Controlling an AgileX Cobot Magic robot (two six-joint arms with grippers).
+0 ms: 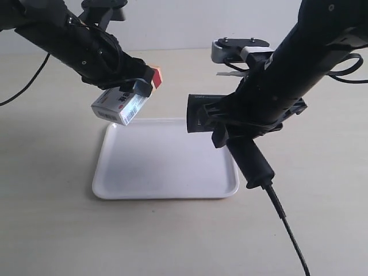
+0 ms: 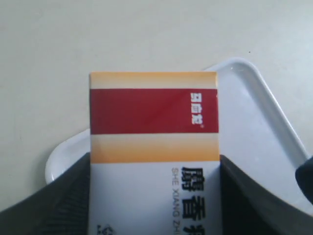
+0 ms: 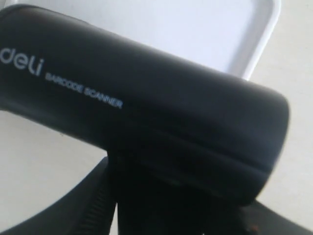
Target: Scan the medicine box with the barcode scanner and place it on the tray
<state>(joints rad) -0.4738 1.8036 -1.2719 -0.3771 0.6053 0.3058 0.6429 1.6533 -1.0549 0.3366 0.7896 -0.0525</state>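
The medicine box (image 1: 119, 107), white with a red and orange end, hangs tilted above the far left corner of the white tray (image 1: 167, 172). My left gripper (image 1: 131, 86) is shut on it. In the left wrist view the box (image 2: 154, 122) sits between both black fingers (image 2: 68, 200), with the tray (image 2: 264, 127) below. My right gripper (image 1: 241, 125) is shut on the black barcode scanner (image 1: 202, 114). The scanner's head points left toward the box and its handle slopes down over the tray's right edge. The right wrist view is filled by the scanner (image 3: 146, 98), above the tray (image 3: 195, 29).
The scanner's thin black cable (image 1: 290, 230) runs from the handle down to the front edge of the pale table (image 1: 52, 230). A grey camera mount (image 1: 230, 50) sits on the right arm. A black cable (image 1: 23, 86) hangs from the left arm.
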